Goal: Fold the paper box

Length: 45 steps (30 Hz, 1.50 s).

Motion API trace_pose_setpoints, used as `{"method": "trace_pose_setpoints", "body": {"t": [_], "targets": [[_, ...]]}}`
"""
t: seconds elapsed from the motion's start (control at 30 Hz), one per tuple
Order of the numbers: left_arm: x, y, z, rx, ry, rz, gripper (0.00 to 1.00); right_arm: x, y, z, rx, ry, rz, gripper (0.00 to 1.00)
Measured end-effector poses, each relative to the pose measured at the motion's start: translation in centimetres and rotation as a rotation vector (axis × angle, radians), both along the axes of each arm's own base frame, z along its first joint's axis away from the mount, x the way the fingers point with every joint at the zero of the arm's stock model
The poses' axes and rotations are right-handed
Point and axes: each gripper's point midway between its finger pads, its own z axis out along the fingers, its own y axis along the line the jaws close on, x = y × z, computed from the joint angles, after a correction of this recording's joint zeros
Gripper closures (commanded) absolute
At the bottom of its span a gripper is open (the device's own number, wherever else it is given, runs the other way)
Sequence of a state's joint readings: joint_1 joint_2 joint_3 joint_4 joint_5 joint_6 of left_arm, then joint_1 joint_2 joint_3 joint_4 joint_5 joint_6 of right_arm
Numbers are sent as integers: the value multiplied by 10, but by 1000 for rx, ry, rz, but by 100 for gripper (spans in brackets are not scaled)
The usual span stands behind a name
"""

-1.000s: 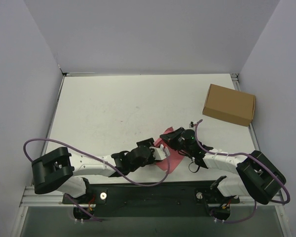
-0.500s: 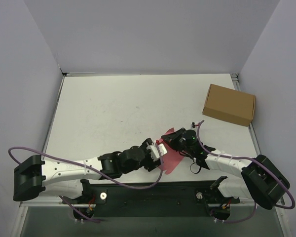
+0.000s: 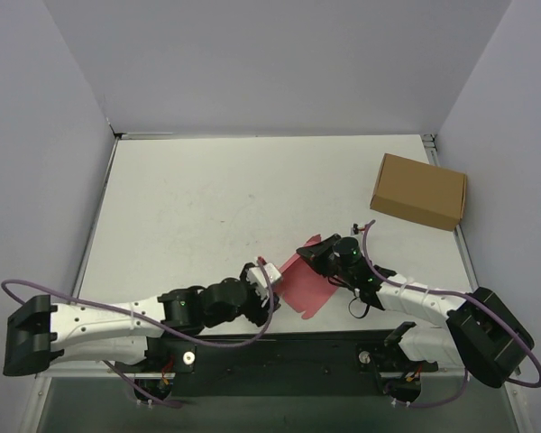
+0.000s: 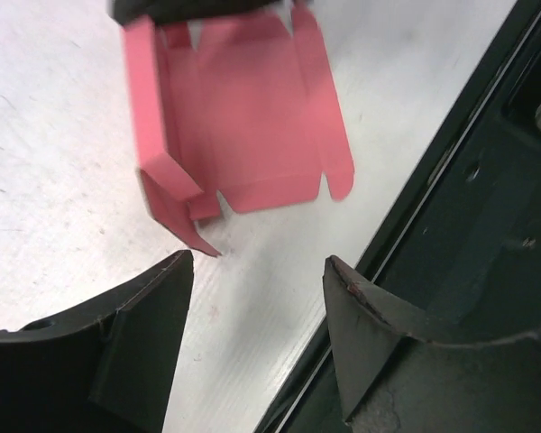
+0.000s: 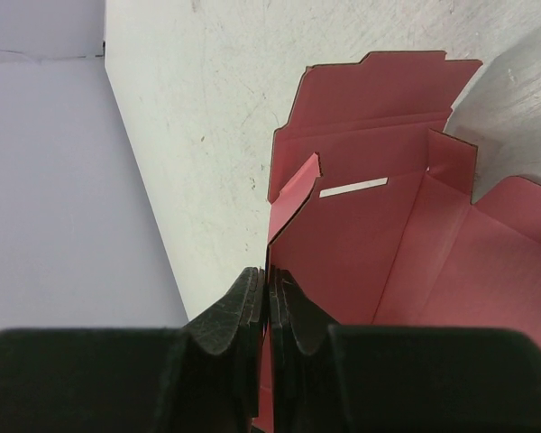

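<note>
Paper box (image 3: 308, 287): pink card, still mostly a flat sheet with tabs. It lies on the white table (image 3: 207, 198), well apart from the brown box (image 3: 419, 191), on that box's near-left side. One long side strip stands up, and a small end tab by it is bent off the table. The other flaps are low or flat.

Right gripper (image 5: 268, 293): closed, pinching the raised side strip on the far-left edge of the sheet. The thin card edge runs between the pads.

Left gripper (image 4: 257, 263): jaws spread wide with only bare table between them. It holds nothing. The fingertips are just short of the bent tab and not touching it. It is on the side of the sheet away from the brown box.

Black base rail (image 4: 451, 162): runs just beside the sheet's near edge.

Brown box: closed, at the table's right edge.
</note>
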<state>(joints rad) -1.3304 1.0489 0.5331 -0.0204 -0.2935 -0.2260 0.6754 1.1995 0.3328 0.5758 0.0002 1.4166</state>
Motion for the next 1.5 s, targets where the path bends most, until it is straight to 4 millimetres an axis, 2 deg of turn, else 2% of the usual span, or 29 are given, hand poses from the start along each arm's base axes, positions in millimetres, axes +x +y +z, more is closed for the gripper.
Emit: {"method": "trace_pose_setpoints", "body": {"t": [0.1, 0.2, 0.27, 0.33, 0.43, 0.6, 0.8, 1.1, 1.5], "targets": [[17, 9, 38, -141, -14, 72, 30, -1, -2, 0, -5, 3, -4, 100], [46, 29, 52, -226, -13, 192, 30, -1, -3, 0, -11, 3, -10, 100], [62, 46, 42, -228, 7, 274, 30, -1, -4, 0, -14, 5, -12, 100], [76, 61, 22, -198, 38, 353, 30, -1, -4, 0, -15, 5, -13, 100], [80, 71, -9, -117, 91, 403, 30, -1, -4, 0, -16, 4, -13, 100], [77, 68, -42, -18, 145, 390, 30, 0, -4, 0, -21, 3, -14, 100], [79, 57, -59, 8, 159, 358, 30, 0, -5, 0, -23, 3, -18, 100], [71, 25, -59, -44, 138, 257, 31, 0, -4, 0, -35, -7, -25, 100], [75, 6, -59, -102, 96, 218, 40, 1, -5, 0, -51, -21, -46, 100]]}}
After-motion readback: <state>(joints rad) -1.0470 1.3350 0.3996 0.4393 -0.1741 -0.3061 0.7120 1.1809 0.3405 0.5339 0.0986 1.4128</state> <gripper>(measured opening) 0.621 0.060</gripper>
